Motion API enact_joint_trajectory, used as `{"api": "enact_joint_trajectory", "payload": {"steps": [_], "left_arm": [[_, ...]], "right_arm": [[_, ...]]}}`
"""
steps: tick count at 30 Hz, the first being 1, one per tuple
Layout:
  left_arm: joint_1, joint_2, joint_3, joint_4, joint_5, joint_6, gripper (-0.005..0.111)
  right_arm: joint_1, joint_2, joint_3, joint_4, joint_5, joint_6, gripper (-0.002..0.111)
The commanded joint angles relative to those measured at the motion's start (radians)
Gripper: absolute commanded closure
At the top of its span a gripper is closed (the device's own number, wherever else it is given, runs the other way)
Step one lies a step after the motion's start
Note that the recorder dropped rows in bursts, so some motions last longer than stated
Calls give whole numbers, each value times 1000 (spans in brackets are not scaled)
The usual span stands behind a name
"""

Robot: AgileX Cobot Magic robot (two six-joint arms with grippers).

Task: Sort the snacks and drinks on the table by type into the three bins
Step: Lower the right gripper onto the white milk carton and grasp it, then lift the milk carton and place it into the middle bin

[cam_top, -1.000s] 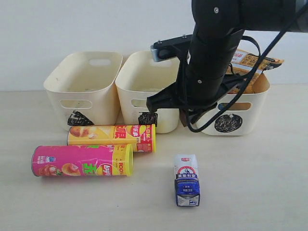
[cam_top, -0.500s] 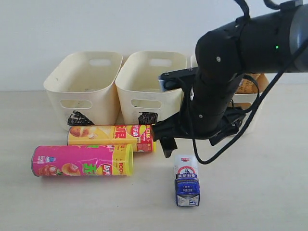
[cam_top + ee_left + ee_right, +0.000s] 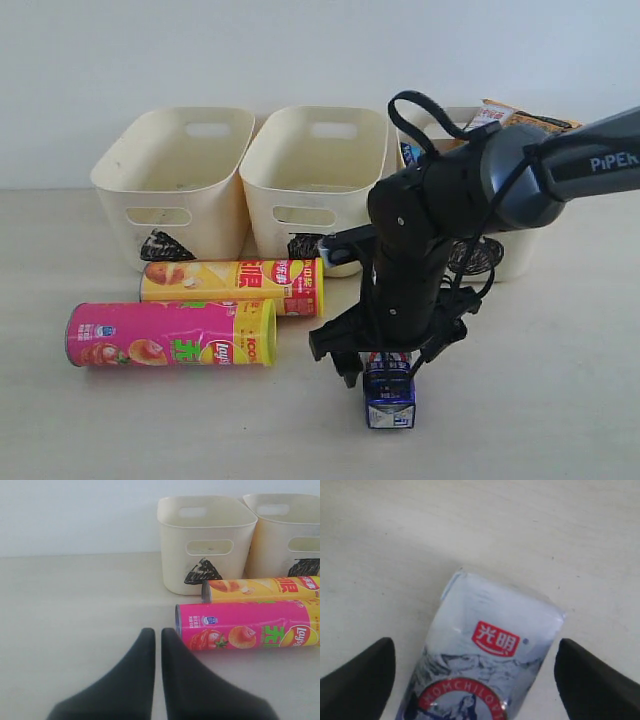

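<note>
Stretching wide under everything, the pale beige table (image 3: 560, 400) is showing faint grain and is meeting a plain white wall (image 3: 300, 50) at its far edge. 3 cream bins are standing in a row along that edge: the triangle bin (image 3: 175, 185) on the left, the square bin (image 3: 310, 180) in the middle and the circle bin (image 3: 520, 250) on the right, with an orange-brown packet (image 3: 520, 118) sticking up out of it. Just near of the triangle and square bins the yellow tube (image 3: 230, 283) is lying on its side. The pink tube (image 3: 170, 335) is lying alongside it, nearer and a little left.

The right arm (image 3: 440, 220) is bending down in front of the circle bin, leaving most of its scribble in view. The right gripper (image 3: 382, 372) is hanging spread wide over the white and blue carton (image 3: 390, 405), 1 finger on each side, with table showing in both gaps. The left gripper (image 3: 157, 632) is hovering over bare table, apart from the pink tube, its fingers drawn almost together and holding nothing.
</note>
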Motion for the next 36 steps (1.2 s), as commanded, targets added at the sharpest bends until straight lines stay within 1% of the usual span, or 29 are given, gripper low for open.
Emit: {"api": "enact_joint_trajectory", "payload": {"steps": [1,2,3,10,15,18,22,28,32,34,36], "left_arm": [[4,-4,-3,0,-7,2,103],[4,-4,-3,0,-7,2,103],[4,-4,-3,0,-7,2,103],[4,-4,-3,0,-7,2,103],[4,-4,-3,0,-7,2,103],[4,-4,-3,0,-7,2,103],[4,-4,-3,0,-7,2,103],[4,-4,-3,0,-7,2,103],[4,-4,-3,0,-7,2,103],[4,-4,-3,0,-7,2,103],[4,-4,-3,0,-7,2,103]], "right_arm": [[2,-2,1,-11,0,5,70],[2,-2,1,-11,13,-4,94],[2,-2,1,-13,23,-9,108],[2,-39,-2,-19,39,-36,107],[2,-130,-2,-22,57,-55,107],[2,-185,-2,-46,35,-55,107],[0,-248,-2,-64,-37,-55,107],[0,-271,-21,-80,-207,-81,107],[-3,-243,-89,-122,-271,-113,107],[-20,-231,-136,-166,-294,-111,107],[-42,-218,-178,-173,-319,-111,107]]}}
